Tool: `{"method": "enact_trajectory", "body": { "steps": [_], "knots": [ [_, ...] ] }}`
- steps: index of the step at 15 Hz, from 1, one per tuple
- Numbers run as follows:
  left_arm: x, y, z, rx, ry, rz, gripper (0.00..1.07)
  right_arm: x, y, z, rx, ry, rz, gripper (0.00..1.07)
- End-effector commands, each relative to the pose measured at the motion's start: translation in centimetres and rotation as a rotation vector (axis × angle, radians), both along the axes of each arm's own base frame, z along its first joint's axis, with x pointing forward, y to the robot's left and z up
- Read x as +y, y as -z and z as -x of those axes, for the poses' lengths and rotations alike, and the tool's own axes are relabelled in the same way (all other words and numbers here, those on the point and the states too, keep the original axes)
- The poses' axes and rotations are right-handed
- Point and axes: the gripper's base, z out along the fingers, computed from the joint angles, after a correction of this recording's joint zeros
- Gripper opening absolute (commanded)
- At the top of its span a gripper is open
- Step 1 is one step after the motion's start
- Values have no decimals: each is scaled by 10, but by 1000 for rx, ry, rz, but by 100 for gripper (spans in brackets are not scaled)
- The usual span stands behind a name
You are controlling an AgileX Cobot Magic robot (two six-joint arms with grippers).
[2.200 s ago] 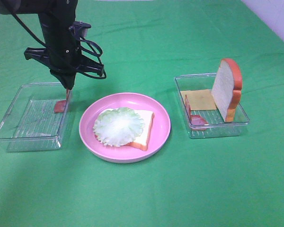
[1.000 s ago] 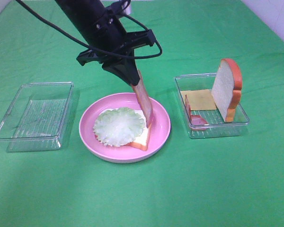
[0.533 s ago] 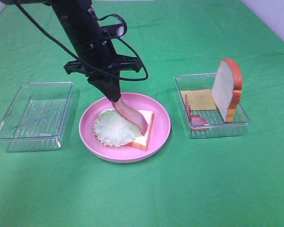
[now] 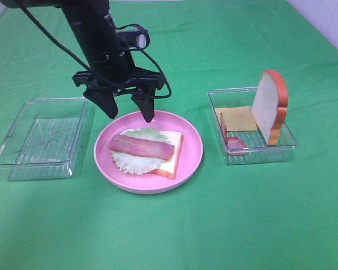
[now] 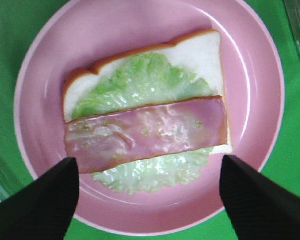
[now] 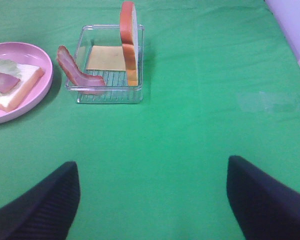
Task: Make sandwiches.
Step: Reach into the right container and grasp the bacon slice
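Hard-to-see stuff first. The left arm is cut off at the top of the high view. The right arm isn't in that view at all, and I only get the right gripper (image 6: 151, 164) from its own wrist cam: two dark fingers spread wide over bare green table (image 4: 242, 225), nothing between them. The left gripper (image 4: 130, 116) hangs just above the far rim of the pink plate (image 4: 192, 140), jaws apart, holding nothing.

The sandwich so far sits on that plate, about mid-table. At the bottom is a white bread slice (image 4: 176, 139) with an orange-brown crust, mostly covered. On it lies a pale green lettuce leaf (image 4: 141, 164), frilly and a bit glossy. A reddish-pink bacon strip (image 4: 141, 147) lies flat across the lettuce, one end reaching over the bread.

Containers: the right-hand tray (image 4: 253, 154), toward the table's right edge, holds a second bread slice (image 4: 269, 107) standing upright on its edge. A yellow cheese square (image 4: 236, 118) lies flat beside it. There's also spare bacon (image 4: 231, 140) propped against the wall nearest the plate, curled enough that I can't tell how many pieces it is. The left-hand tray (image 4: 39, 138) sits toward the table's left edge, just beside the plate.
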Motion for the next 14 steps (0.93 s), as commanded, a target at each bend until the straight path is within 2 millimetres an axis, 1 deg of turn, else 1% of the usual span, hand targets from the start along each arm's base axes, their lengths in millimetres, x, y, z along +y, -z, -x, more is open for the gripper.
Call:
{"method": "enact_trajectory", "body": {
  "steps": [1,2,3,4,5,6,7,8,9,10,11,12,14],
  "knots": [
    [8,-15,0,-56,34,-93,79,0,0,1,-25,-4,10,76],
    [13,-27,-1,-88,41,-141,79,0,0,1,-25,-4,10,76],
    [20,-45,1,-129,35,-190,79,0,0,1,-25,-4,10,76],
    [25,-52,2,-149,27,-223,79,0,0,1,-25,-4,10,76],
    [35,-73,7,-199,9,-280,79,0,0,1,-25,-4,10,76],
    [46,-114,19,-299,-39,-272,78,0,0,1,-25,-4,10,76],
    [48,-125,24,-323,-43,-259,78,0,0,1,-25,-4,10,76],
    [53,-148,34,-367,-54,-224,78,0,0,1,-25,-4,10,76],
    [55,-159,40,-385,-59,-201,78,0,0,1,-25,-4,10,76],
    [61,-184,60,-419,-58,-133,78,0,0,1,-25,-4,10,76],
    [63,-190,66,-426,-57,-122,78,0,0,1,-25,-4,10,76],
    [78,-204,96,-437,-57,-102,78,0,0,1,-25,-4,10,76],
    [94,-202,128,-418,-55,-112,78,0,0,1,-25,-4,10,76]
  ]
}}
